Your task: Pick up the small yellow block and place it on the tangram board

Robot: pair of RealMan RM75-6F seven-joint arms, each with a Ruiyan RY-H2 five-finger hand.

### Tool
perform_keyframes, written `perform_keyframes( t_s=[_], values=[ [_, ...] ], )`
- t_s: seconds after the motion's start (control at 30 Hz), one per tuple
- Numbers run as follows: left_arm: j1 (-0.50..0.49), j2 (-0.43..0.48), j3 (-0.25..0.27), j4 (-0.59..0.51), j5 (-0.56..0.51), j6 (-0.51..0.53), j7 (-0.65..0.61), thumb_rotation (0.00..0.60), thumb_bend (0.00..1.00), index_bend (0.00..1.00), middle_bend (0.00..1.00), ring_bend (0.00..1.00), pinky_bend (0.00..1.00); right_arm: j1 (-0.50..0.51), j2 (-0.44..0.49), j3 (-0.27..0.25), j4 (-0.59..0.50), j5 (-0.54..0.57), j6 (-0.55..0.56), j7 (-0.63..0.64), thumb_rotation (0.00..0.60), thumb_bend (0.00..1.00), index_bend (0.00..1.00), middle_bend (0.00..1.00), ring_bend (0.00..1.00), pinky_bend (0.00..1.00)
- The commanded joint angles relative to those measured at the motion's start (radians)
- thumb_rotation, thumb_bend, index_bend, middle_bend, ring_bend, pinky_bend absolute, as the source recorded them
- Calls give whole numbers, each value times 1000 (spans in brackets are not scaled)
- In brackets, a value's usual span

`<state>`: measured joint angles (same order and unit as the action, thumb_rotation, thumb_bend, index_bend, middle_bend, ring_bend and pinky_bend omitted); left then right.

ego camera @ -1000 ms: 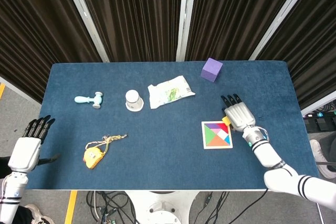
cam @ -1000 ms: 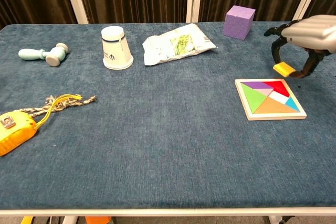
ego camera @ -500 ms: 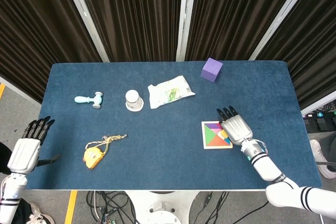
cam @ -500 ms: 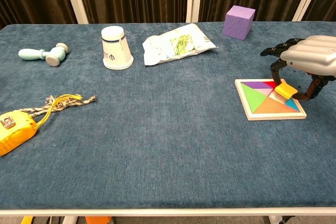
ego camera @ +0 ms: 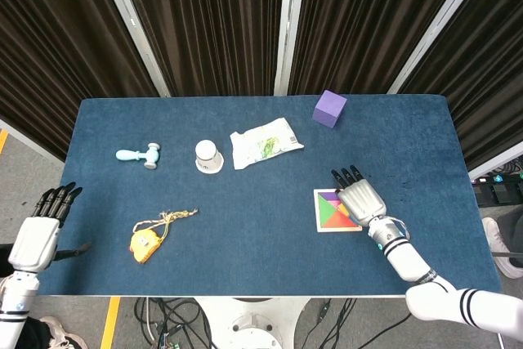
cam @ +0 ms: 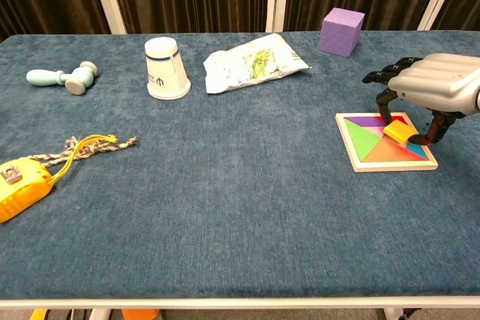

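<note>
Nearest, the left hand (ego camera: 37, 237) hangs off the worktop's (cam: 225, 207) near-left edge, fingers straight and parted, holding nothing. Further in, at the right, the right hand (cam: 433, 89) hovers over the tangram board (cam: 369, 154), pinching the small yellow block (cam: 398, 132) between thumb and fingertips (whether the block touches the board cannot be told). Far behind them sits a purple cube (cam: 341, 31).
</note>
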<state>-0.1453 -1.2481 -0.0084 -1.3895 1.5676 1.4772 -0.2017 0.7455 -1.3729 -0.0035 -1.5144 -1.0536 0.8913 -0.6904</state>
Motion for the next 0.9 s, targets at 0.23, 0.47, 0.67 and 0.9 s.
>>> perform_keyframes(
  t_s=[0.23,0.47,0.67,0.9],
  values=[
    [-1,-1,0,1,3,1,-1,600,0,36,0,0,0,7,2,-1,-9,12,-6,-12,600,226,550,0,0,0],
    [-3,-3,-1,4,-1,-5,-4,600,0,35,0,0,0,11,4,-5,-9,11,-9,-16,600,226,527,0,0,0],
    [-4,-4,-1,7,1,-6,-6,600,0,36,0,0,0,14,2,-7,-5,21,-10,-25,600,222,426,0,0,0],
    [-4,-5,0,8,1,-6,-6,600,0,36,0,0,0,18,8,-8,-13,36,-16,-28,600,200,147,0,0,0]
  ],
)
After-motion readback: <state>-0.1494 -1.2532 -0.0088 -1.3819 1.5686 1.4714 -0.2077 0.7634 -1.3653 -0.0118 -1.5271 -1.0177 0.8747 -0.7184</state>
